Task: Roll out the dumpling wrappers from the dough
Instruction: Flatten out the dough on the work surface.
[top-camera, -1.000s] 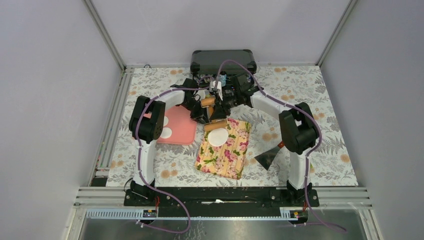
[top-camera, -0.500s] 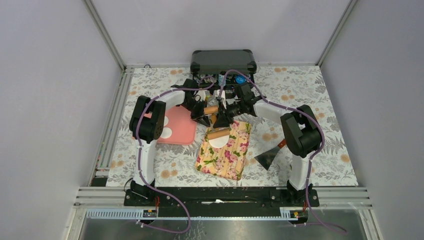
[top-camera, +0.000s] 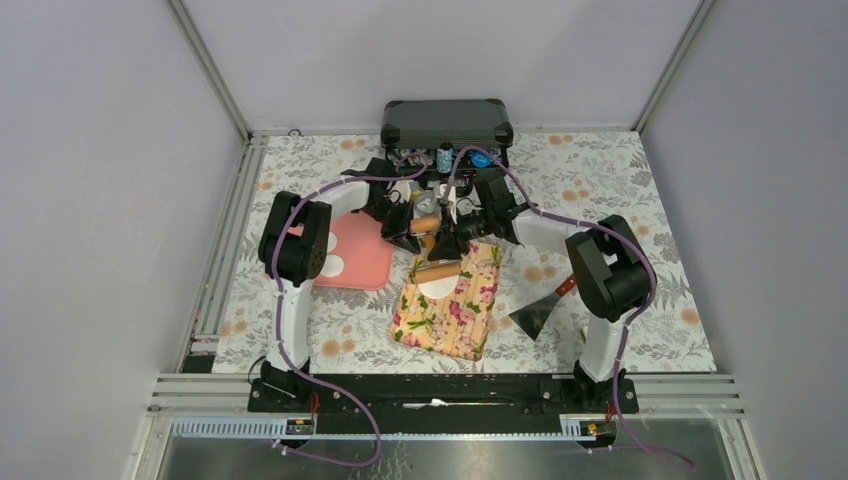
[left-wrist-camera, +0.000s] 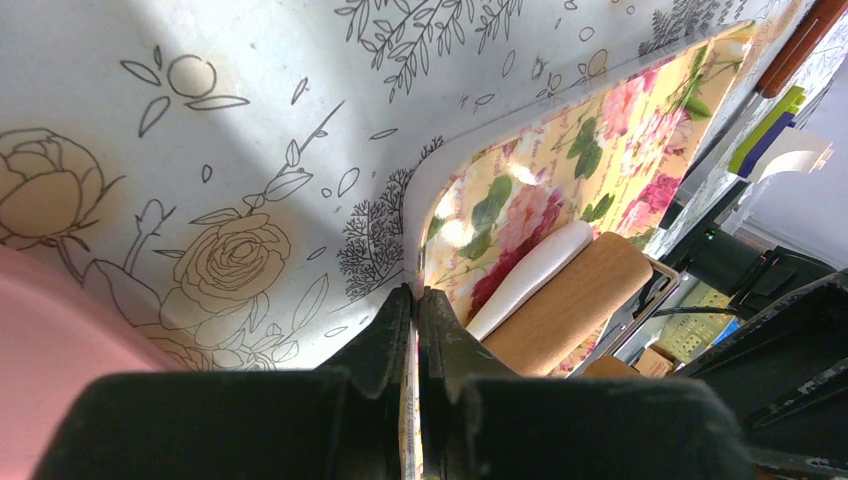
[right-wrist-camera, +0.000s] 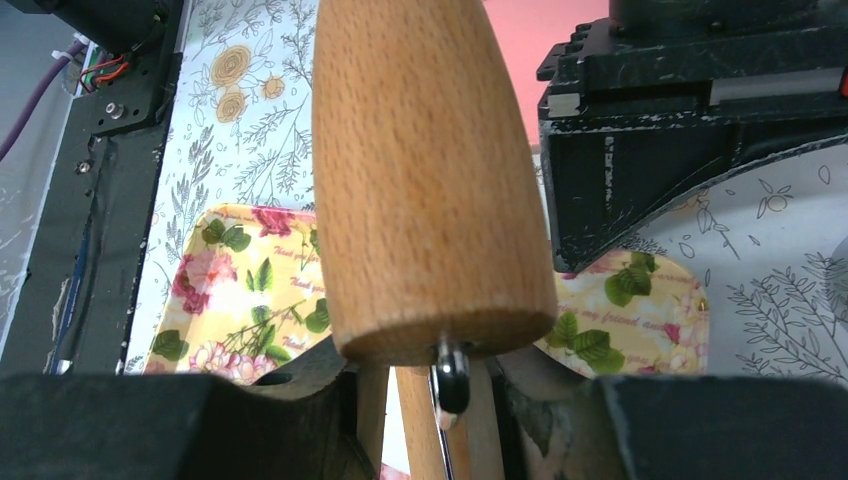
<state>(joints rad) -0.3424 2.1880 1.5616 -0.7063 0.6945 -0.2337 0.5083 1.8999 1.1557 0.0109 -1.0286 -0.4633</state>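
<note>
Inside grey walls (top-camera: 90, 180), on a floral tablecloth (top-camera: 640, 200), the left gripper (left-wrist-camera: 415, 300) is pinching the board's (top-camera: 450, 325) rim. The right gripper (right-wrist-camera: 430, 420) is clamping the roller's (left-wrist-camera: 575, 300) handle, with the roller lying on the wrapper (left-wrist-camera: 530, 275) on the board.

We found the flowered board (left-wrist-camera: 600, 150) glossy, a hard face with bright glints on it. The rolling pin (right-wrist-camera: 425, 180) over it was bare wood, matt and finely grained, with a small shiny metal pin (right-wrist-camera: 452, 378) at its end. On the board, the dumpling wrapper (left-wrist-camera: 530, 272) looked smooth, soft and matt. The table cover (left-wrist-camera: 250, 110) under the board was smooth with a faint sheen. Left of the board, the pink tray (top-camera: 358, 255) looked like plain matt plastic. At the board's rim, the left gripper (left-wrist-camera: 414, 305) was black and matt. Right of the board, the scraper (top-camera: 535, 316) had a dull metal blade.
</note>
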